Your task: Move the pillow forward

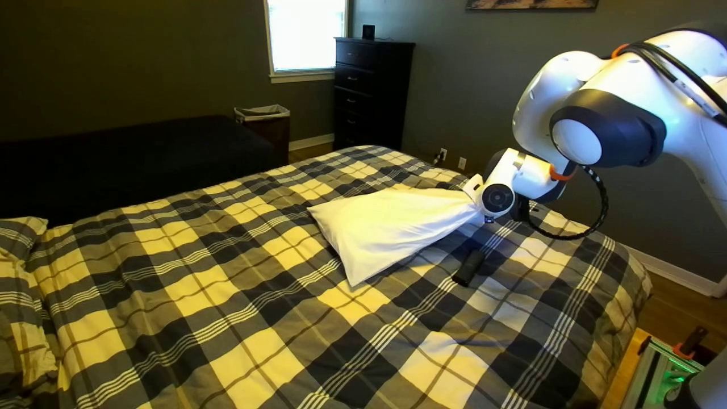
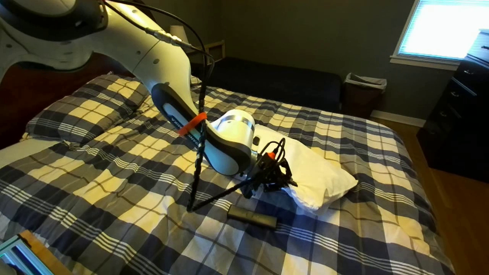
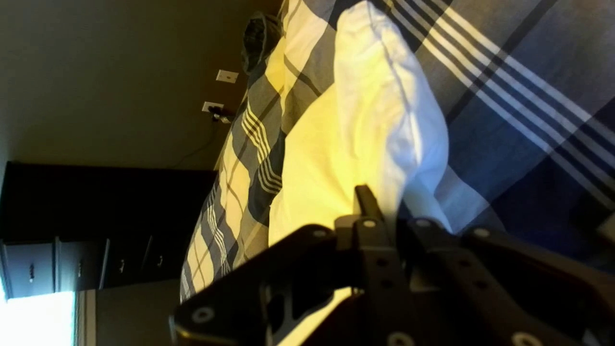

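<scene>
A: Grip status?

B: The gripper [image 3: 390, 214] has its 2 fingers [image 3: 369, 204] almost together, pinching the pillow [image 1: 392, 227] by an edge, w/ a fold of its case between them.

A: How's the pillow look?

B: Plain white, soft, smooth case. In an exterior view it's bunched narrow at the grip, then fans out to a wide end w/ 2 pointed corners. Creases run lengthwise. In the wrist view it's yellowish on one face, bluish on the shaded side, w/ a seam along the ridge.

A: Where is it?

B: Lying on the plaid bedspread [image 1: 227, 272], well apart from the plaid pillow [image 2: 91, 103] by the headboard [image 2: 23, 99]. But the pinched end's off the bedspread.

A: OK, counts pls.

B: 1 arm [image 1: 537, 113], 1 gripper, 1 white pillow. 1 dark bar [image 2: 252, 216] near the pillow, not touching (too plain to say what it is). Plaid pillows: at least 1, exact no. unclear. Then, past the bedspread: 1 low dark couch or bed [image 1: 130, 165], 1 bin [image 1: 277, 130] w/ a pale liner, 1 dresser [image 1: 369, 91], 1 window [image 1: 306, 34] & 2 wall plates [image 3: 227, 76], one w/ a plug [image 3: 215, 110] in it.

A: Anything on the dresser?

B: 1 small black box [image 1: 368, 32].
</scene>
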Motion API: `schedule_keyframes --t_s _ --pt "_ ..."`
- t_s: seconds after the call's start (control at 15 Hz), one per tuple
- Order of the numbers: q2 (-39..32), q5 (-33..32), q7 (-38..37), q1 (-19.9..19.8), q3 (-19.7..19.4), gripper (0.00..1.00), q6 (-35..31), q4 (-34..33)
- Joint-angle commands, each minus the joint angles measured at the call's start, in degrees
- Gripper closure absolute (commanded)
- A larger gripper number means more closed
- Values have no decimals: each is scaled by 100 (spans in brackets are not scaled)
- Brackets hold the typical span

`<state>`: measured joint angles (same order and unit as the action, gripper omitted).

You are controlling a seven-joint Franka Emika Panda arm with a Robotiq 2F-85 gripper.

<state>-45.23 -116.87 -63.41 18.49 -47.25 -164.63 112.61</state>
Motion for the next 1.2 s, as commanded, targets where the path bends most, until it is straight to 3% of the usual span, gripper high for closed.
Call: schedule_keyframes --t_s 0.0,0.53,1.0,1.07,1.13 --pt "348 -673 -498 -168 -59 98 -69 354" --pt "700 -2103 -1484 -496 -147 98 457 913" --pt "965 -3128 -1866 -731 -261 98 934 1524" --pt "1632 -2437 -551 -1431 489 98 1405 1749" --pt "1804 -2393 -388 -1645 706 98 1689 1882"
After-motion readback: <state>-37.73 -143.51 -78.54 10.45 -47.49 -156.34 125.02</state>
